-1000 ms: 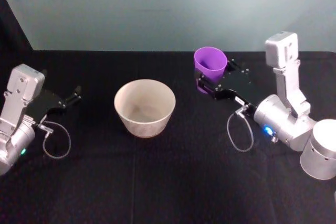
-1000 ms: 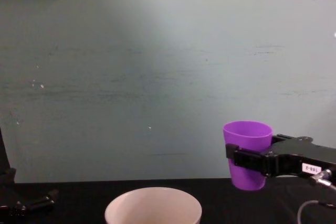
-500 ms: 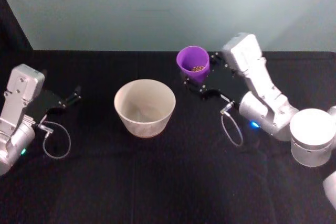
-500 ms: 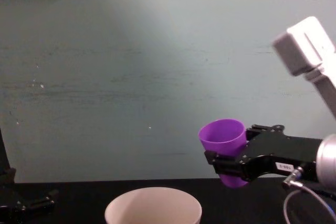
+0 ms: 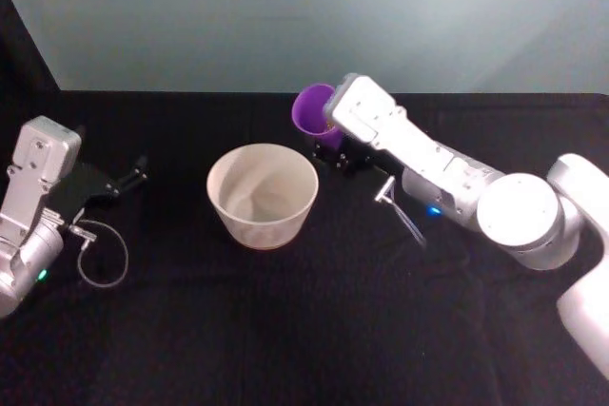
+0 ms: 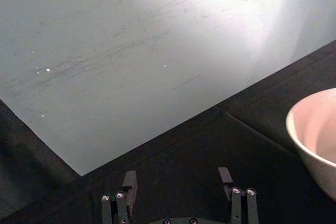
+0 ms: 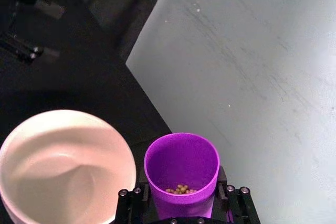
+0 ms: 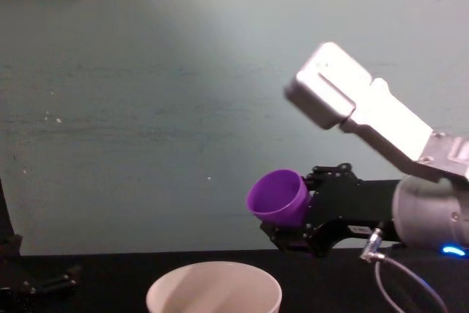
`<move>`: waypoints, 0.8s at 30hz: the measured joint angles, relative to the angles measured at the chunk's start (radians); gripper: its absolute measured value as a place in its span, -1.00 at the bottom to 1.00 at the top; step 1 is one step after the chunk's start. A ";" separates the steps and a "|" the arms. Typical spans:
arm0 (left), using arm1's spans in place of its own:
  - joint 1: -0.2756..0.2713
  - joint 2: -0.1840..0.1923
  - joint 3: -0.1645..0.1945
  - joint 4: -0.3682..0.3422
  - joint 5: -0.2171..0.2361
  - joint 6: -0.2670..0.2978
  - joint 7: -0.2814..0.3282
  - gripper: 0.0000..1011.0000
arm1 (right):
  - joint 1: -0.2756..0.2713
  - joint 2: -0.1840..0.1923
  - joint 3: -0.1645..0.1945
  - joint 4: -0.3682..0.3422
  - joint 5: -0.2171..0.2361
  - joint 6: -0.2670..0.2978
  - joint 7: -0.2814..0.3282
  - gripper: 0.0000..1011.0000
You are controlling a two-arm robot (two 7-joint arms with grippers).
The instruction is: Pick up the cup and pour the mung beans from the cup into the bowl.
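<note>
A black-draped table [image 5: 285, 330] stands in front of a pale blue-green wall [image 8: 146, 108]. Near the middle of the table sits the bowl [image 5: 262, 221], wide, round and cream-pink, with nothing visible inside it.

The right gripper [image 5: 322, 138] reaches in from 3 o'clock and holds the cup [image 5: 310, 111], a small purple tumbler, at about 1 o'clock from the bowl in the head view. Its black jaws are closed around the cup's lower half, one finger on each side.

In the chest view the cup [image 8: 278, 197] is lifted clear of the table, higher than the bowl [image 8: 214, 291] and off its right rim. It is tilted, with its mouth pointing toward about 10 o'clock, leaning over toward the bowl.

The right wrist view looks down into the cup [image 7: 181, 163]. A small heap of mung beans [image 7: 181, 188] lies on its bottom, and the bowl [image 7: 63, 156] is just beside it.

The left gripper [image 5: 133, 176] rests low near the table at 9 o'clock from the bowl, well apart from it. Its jaws are spread wide and hold nothing; the left wrist view shows the two fingers [image 6: 118, 200] far apart, with the bowl's rim [image 6: 315, 135] off to one side.
</note>
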 joint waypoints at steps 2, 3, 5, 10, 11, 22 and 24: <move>0.000 0.000 0.000 0.000 0.000 0.000 0.000 0.98 | 0.011 -0.002 -0.012 0.003 -0.023 0.004 0.003 0.43; 0.000 0.000 0.000 0.000 0.000 0.000 0.000 0.98 | 0.015 -0.003 -0.016 0.005 -0.032 0.006 0.006 0.43; 0.000 0.000 0.000 0.000 0.000 0.000 0.000 0.98 | 0.026 -0.007 -0.032 0.008 -0.063 0.013 0.012 0.43; 0.000 0.000 0.000 0.000 0.000 0.000 0.000 0.98 | 0.046 -0.013 -0.059 0.015 -0.119 0.026 0.021 0.43; 0.000 0.000 0.000 0.000 0.000 0.000 0.000 0.98 | 0.051 -0.015 -0.066 0.016 -0.137 0.030 0.023 0.43; 0.000 0.000 0.000 0.000 0.000 0.000 0.000 0.98 | 0.074 -0.020 -0.118 0.022 -0.262 0.053 0.033 0.43; 0.000 0.000 0.000 0.000 0.000 0.000 0.000 0.98 | 0.078 -0.021 -0.128 0.022 -0.287 0.057 0.036 0.43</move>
